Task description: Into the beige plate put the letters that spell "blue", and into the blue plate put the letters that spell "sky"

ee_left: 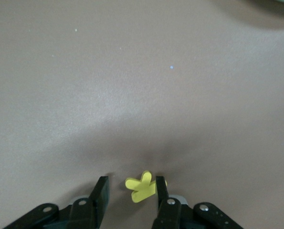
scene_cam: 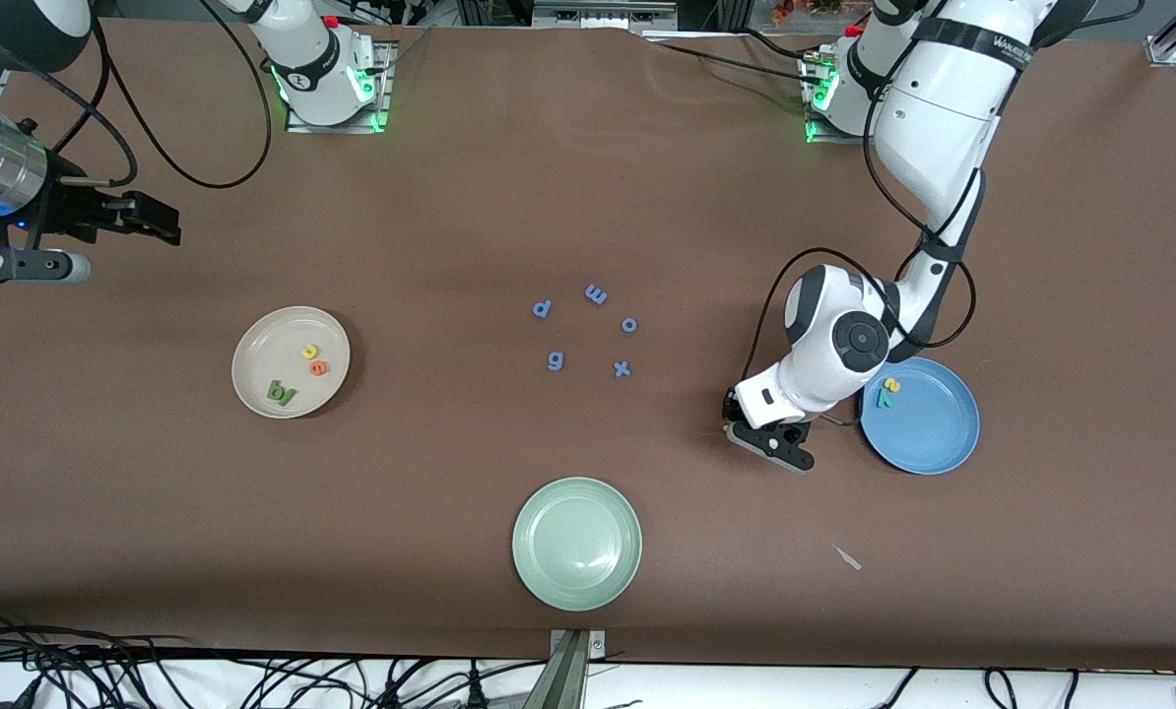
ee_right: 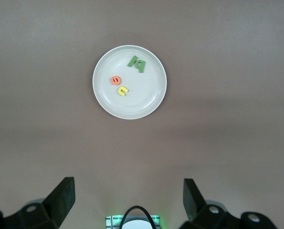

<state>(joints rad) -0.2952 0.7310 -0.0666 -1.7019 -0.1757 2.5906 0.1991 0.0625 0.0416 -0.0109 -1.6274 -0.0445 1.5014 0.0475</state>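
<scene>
Pale green plate [scene_cam: 577, 544]; five blue letters [scene_cam: 588, 330] mid-table, well apart.

Setting: robotics lab (test bench)
Evidence: two bolted arm bases [scene_cam: 330, 89], brown table [scene_cam: 568, 177], loose cables [scene_cam: 76, 660] along the edge

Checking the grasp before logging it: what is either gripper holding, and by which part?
The left gripper brackets the yellow k on the table beside the blue plate; one finger touches its edge, no firm hold visible. The right gripper, open, holds nothing.

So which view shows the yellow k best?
The left wrist view: the yellow k lies on the brown table between the left gripper's open fingers. The front view hides it under that arm; the right wrist view misses it.
</scene>
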